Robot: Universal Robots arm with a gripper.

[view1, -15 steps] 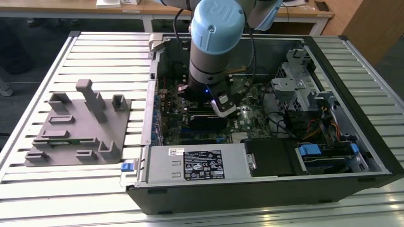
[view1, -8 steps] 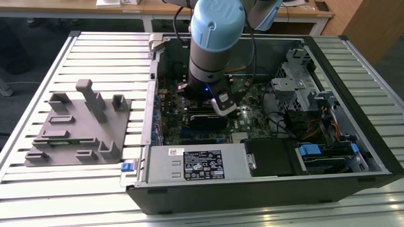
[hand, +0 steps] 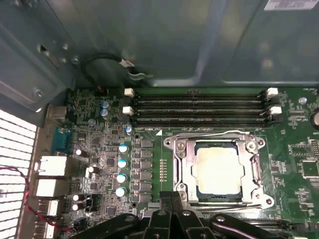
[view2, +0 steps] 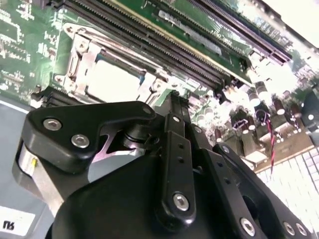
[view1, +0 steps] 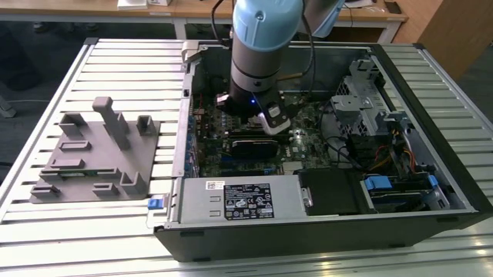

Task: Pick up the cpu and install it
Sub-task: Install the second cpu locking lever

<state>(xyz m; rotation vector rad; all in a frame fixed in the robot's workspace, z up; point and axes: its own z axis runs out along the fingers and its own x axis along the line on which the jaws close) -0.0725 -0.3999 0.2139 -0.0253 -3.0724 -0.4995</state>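
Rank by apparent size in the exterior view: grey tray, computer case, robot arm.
1. computer case
2. grey tray
3. robot arm, though it sits nearer the camera, so second and third are uncertain.

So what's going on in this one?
A robot arm is reaching down into an open computer case lying on a slatted table. Its gripper hangs just above the motherboard, beside the socket. The cpu already sits inside the socket frame, its silver top showing in both wrist views, and the gripper holds nothing. A grey tray rests on the table at the exterior view's left.
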